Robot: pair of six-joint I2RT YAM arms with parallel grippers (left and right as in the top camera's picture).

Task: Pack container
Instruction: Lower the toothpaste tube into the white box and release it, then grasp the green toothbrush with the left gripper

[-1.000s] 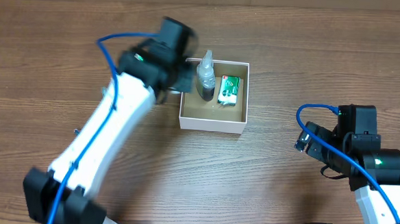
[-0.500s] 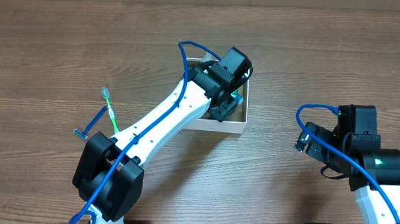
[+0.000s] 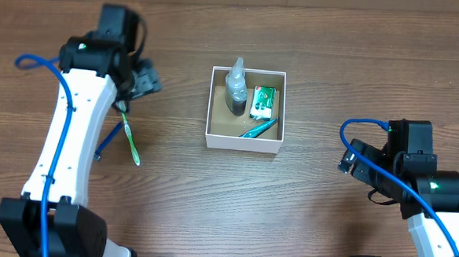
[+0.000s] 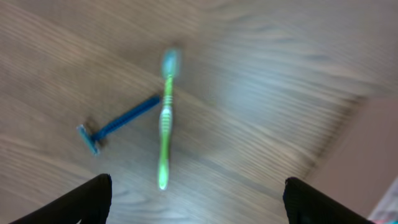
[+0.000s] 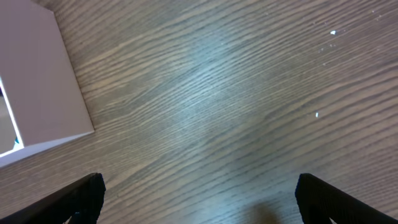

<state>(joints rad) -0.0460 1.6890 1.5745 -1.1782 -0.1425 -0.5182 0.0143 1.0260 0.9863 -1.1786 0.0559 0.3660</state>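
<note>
The container (image 3: 241,141) stands mid-table, white walled with a brown floor. Inside it are a clear bottle (image 3: 236,85), a green packet (image 3: 263,103) and a teal stick-like item (image 3: 258,129) lying near the front wall. My left gripper (image 3: 143,81) hangs open and empty over the table, left of the container. In the left wrist view the gripper (image 4: 198,202) looks down on a green toothbrush (image 4: 165,118) and a blue razor (image 4: 118,124). My right gripper (image 3: 350,162) is open and empty at the right. Its wrist view shows the gripper (image 5: 199,199) over bare wood, with the container's white wall (image 5: 43,81) at the left.
The green toothbrush (image 3: 130,139) lies on the wood beside my left arm. The blue razor (image 3: 102,148) is partly hidden under that arm. The left wrist view is blurred.
My left arm reached over the container, opened its gripper, then swung back left above the toothbrush and razor. The teal item now lies in the container. The right arm stayed still.
</note>
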